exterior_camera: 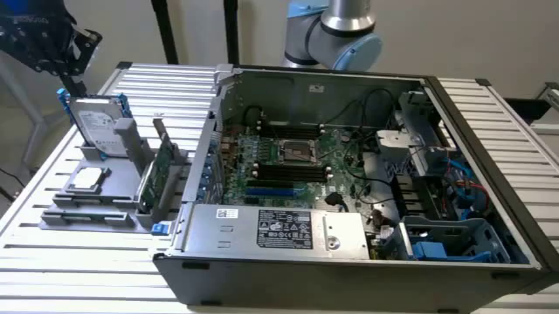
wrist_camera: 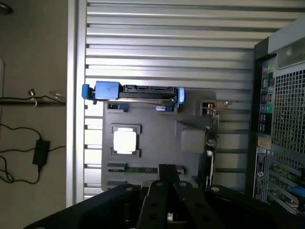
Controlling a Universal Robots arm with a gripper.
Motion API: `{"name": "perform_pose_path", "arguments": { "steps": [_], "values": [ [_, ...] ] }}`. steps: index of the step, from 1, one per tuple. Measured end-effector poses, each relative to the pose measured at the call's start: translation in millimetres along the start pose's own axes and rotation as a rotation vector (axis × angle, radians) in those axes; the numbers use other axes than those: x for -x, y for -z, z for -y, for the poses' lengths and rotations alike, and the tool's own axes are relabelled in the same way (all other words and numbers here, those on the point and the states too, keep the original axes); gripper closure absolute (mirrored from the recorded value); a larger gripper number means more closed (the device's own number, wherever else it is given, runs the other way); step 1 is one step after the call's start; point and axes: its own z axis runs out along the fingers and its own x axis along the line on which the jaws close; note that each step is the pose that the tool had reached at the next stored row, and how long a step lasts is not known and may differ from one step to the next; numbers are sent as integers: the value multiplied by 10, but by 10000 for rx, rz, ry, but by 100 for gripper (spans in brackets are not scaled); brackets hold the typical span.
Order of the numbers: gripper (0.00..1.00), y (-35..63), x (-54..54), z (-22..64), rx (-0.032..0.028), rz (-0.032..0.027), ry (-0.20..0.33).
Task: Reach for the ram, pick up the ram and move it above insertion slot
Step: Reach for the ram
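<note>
gripper [wrist_camera: 167, 172] closed, above ram [wrist_camera: 136, 169]

Ribbed silvery metal table [exterior_camera: 52, 261], matt grey plastic tray [wrist_camera: 157, 133]

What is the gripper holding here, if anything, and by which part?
Nothing is held. The gripper is shut and empty, hanging above the grey holder, where the ram lies in its slot.

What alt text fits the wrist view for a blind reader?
Looking down, the gripper, jaws shut, hangs above a grey holder on a slatted table. The ram lies in the holder, with a hard drive and a processor.
</note>
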Motion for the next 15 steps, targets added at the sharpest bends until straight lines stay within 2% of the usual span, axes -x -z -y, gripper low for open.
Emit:
{"name": "perform_pose_path", "arguments": {
  "steps": [12,15],
  "values": [
    [89,3,0,0,0,0,0],
    [89,3,-1,58,-2,-2,-1]
  ]
}}
